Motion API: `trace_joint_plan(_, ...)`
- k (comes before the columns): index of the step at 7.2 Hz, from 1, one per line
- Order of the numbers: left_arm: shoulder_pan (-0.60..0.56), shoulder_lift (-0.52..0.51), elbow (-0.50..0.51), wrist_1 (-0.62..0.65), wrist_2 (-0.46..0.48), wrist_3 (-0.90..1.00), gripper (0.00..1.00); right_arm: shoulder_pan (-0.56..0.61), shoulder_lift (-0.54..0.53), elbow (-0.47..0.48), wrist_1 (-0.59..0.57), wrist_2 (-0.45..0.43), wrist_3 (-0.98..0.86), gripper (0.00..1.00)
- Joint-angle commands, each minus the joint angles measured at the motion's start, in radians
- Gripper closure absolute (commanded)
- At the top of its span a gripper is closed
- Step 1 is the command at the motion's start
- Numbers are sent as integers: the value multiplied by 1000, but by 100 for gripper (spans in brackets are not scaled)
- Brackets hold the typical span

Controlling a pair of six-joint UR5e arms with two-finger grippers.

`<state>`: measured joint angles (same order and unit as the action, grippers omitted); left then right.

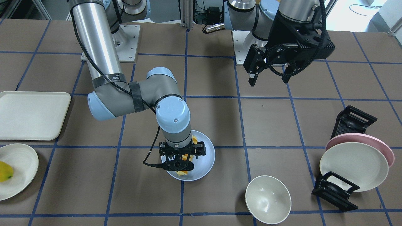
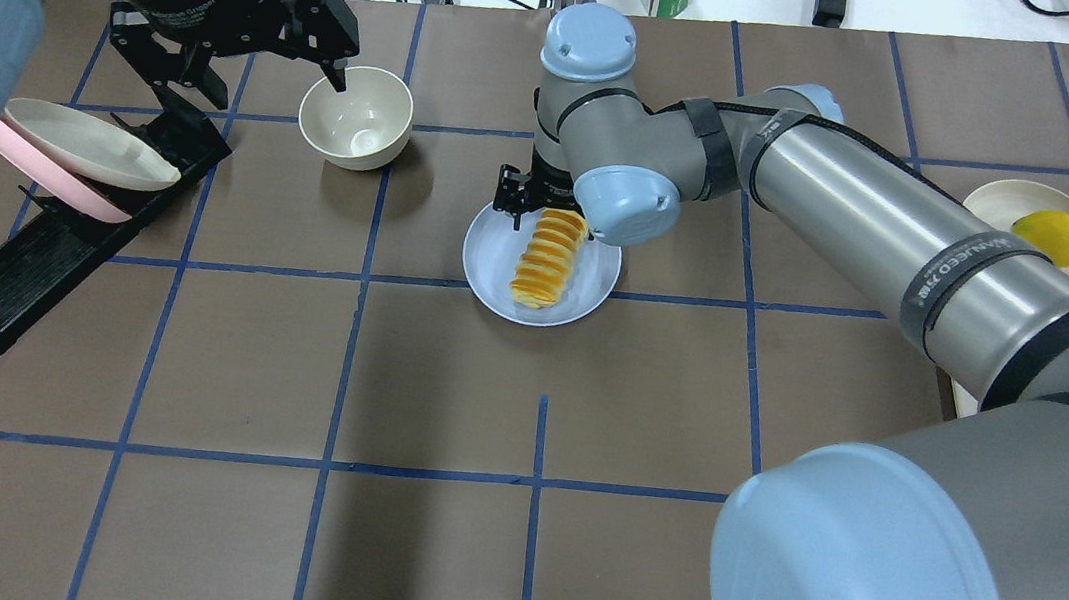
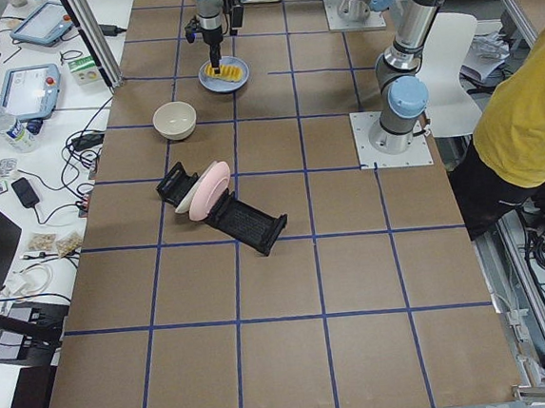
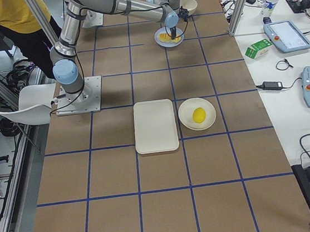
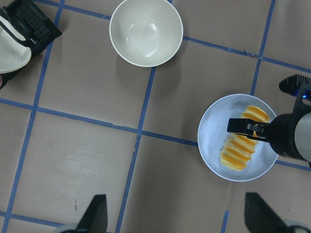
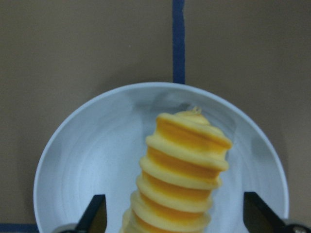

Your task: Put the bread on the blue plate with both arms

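The bread (image 2: 549, 256), a ridged orange-yellow loaf, lies on the blue plate (image 2: 497, 276) near the table's middle. My right gripper (image 1: 181, 160) hangs straight down over its far end. In the right wrist view the bread (image 6: 184, 165) sits between the two open fingertips (image 6: 97, 213) with a gap on each side, and the plate (image 6: 87, 165) lies under it. My left gripper (image 1: 270, 78) is open and empty, high above the table near its base. In the left wrist view the left gripper (image 5: 177, 216) looks down on the bread (image 5: 241, 145) and the plate (image 5: 211, 141).
A white bowl (image 2: 356, 117) stands left of the plate. A black dish rack (image 2: 49, 235) holds a pink plate (image 1: 388, 150) and a cream plate (image 1: 355, 166). A cream tray (image 1: 31, 114) and a cream plate with a yellow fruit (image 2: 1055, 237) sit on the right side.
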<state>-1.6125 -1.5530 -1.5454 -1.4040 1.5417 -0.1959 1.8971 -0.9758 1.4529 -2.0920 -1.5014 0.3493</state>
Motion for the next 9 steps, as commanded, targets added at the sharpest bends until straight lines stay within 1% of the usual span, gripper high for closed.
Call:
trace_joint_plan(1,2,-6,-5,10,3,145,0,-89,-137,3,168,-67,-73,0)
trace_joint_plan(2,2,-4,-22,14,3,182,0,-155,-235,1,303,-66,-102,0)
trace_joint_plan(3,2,-1,-48,28,2,181,0,-214,-355,-9,426,-68,-221,0)
trace_joint_plan(4,2,4,-55,29,6,182,0,-251,-457,1,511,-82,-289,0)
trace_joint_plan(5,0,-18,-21,30,3,149,0,-272,-525,18,524,-71,-412,0)
trace_joint_plan(6,6,-33,-3,22,5,161,0,-291,-544,58,509,-62,-423,0)
trace_joint_plan(7,6,-32,10,7,15,162,0,-294,-543,55,516,-66,-418,0)
trace_joint_plan(8,0,-24,17,-59,20,159,0,-288,-544,66,517,-63,-412,0)
trace_joint_plan(9,15,-24,1,-49,11,170,0,-285,-546,67,507,-60,-409,0)
